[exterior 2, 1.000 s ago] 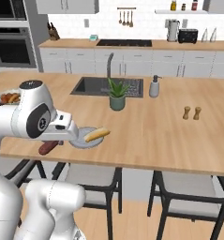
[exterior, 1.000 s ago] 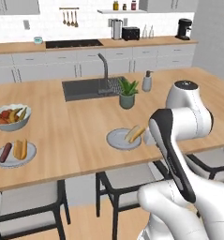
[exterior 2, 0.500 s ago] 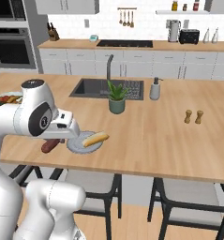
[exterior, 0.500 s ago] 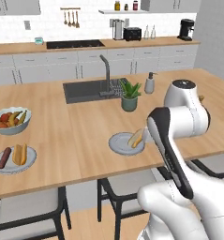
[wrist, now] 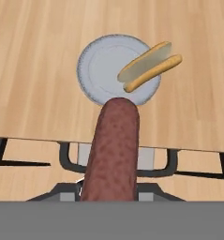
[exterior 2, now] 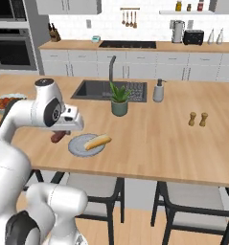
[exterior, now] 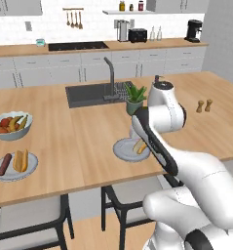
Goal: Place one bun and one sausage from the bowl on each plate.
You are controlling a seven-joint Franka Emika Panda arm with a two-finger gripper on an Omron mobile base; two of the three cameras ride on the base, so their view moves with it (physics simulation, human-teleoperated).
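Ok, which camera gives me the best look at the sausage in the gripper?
The hand view: the sausage juts up large from the gripper toward the plate. The right base view shows just its end under the hand.

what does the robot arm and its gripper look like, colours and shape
The arm is glossy white, built of thick rounded links with bulbous joint housings. Dark seams show at the joints, and a black band runs along the link that slopes down to the base. A dark circular cap marks one joint in the right base view. The hand that carries the gripper is a boxy white block. No cables show.
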